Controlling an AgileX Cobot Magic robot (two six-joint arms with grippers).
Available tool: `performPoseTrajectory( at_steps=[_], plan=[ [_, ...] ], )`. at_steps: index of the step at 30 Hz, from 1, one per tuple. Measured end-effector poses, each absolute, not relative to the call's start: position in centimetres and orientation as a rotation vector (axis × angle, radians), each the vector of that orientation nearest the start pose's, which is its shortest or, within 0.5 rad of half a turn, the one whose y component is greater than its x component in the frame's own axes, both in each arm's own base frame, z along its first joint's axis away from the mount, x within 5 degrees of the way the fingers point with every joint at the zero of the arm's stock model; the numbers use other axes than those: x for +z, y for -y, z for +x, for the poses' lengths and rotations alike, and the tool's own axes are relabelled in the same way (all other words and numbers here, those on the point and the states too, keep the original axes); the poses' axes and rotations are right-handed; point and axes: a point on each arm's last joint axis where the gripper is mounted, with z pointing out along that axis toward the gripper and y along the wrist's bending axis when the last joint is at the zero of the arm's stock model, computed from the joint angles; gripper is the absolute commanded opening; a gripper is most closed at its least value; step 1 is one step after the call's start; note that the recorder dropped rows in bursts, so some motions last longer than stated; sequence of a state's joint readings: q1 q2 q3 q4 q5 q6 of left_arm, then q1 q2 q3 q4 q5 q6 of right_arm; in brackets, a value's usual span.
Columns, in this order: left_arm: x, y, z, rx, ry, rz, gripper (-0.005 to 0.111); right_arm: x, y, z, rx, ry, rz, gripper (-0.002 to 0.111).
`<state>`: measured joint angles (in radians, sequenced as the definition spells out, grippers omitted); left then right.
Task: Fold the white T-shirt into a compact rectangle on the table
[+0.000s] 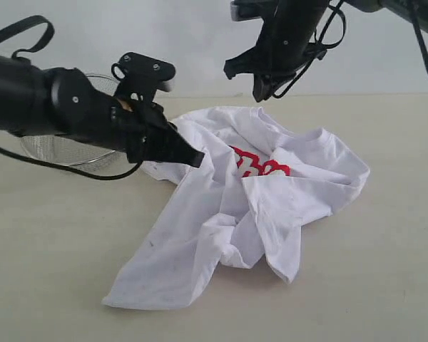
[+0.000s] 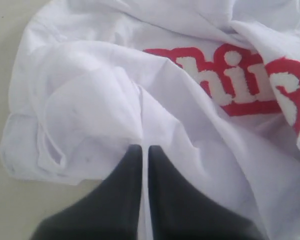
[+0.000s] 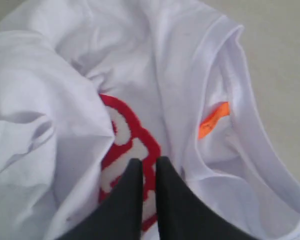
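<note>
The white T-shirt [image 1: 271, 206] lies crumpled on the table [image 1: 385, 285], its red lettering [image 1: 260, 165] half buried in folds. My left gripper [image 1: 197, 158] reaches in from the left and hangs shut above the shirt's left side, with nothing in it. In the left wrist view a crease of the shirt [image 2: 90, 100] lies beyond the tips of the left gripper [image 2: 145, 147]. My right gripper [image 1: 260, 95] hangs in the air above the collar end, jaws together with nothing in them. The right wrist view looks past the right gripper [image 3: 149, 161] at the shirt [image 3: 165, 60] and its orange neck tag [image 3: 213, 120].
A round wire-mesh basket [image 1: 57, 149] stands at the back left, partly behind my left arm. Bare tabletop lies around the shirt in front and to the right.
</note>
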<state>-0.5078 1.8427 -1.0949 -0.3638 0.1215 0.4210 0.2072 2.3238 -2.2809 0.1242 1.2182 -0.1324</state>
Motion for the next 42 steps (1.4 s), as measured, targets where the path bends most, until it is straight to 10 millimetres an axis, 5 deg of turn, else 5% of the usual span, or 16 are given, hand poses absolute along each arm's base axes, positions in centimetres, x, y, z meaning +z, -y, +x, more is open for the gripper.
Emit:
performPoseTrajectory(
  at_steps=[4, 10, 16, 26, 32, 42],
  plan=[
    [17.4, 19.3, 35.8, -0.255, -2.301, 0.703, 0.005, 25.2, -12.3, 49.1, 0.244, -2.706, -0.456, 0.001],
    [15.9, 16.4, 38.2, -0.213, -2.383, 0.645, 0.005, 23.4, -12.2, 48.2, 0.249, -2.781, -0.491, 0.001],
    [16.4, 14.8, 39.2, -0.178, -2.374, 0.658, 0.005, 21.9, -11.7, 45.7, 0.250, -2.878, -0.584, 0.001],
    [19.1, 14.4, 43.8, -0.141, -2.249, 0.651, 0.005, 19.6, -12.1, 43.3, 0.393, -2.948, -0.668, 0.001],
    [17.6, 14.6, 46.4, -0.167, -2.281, 0.734, 0.005, 19.7, -12.7, 43.4, 0.490, -2.900, -0.696, 0.001],
    [15.0, 16.9, 48.4, -0.457, -2.266, 0.821, 0.005, 19.7, -12.8, 43.1, 0.515, -2.901, -0.742, 0.001]
  ],
)
